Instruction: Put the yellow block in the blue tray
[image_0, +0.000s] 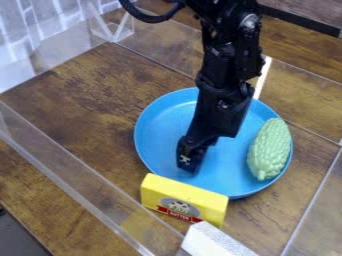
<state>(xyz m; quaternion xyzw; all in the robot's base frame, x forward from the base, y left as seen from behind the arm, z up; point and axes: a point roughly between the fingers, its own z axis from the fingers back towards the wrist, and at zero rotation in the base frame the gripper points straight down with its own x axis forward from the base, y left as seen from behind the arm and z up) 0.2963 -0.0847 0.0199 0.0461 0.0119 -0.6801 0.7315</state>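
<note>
The yellow block (185, 198) lies on the wooden table just in front of the blue tray (163, 125), its red-and-white label facing the camera. The block touches or nearly touches the tray's near rim. My gripper (190, 157) hangs from the black arm over the tray's front part, pointing down, a little behind and above the block. Its jaws stand open with nothing between them.
A green bumpy oval lump (270, 149) rests inside the tray at its right side. A whitish block (214, 243) pokes in at the bottom edge, next to the yellow block. Clear plastic walls (60, 150) fence the table on the left and front.
</note>
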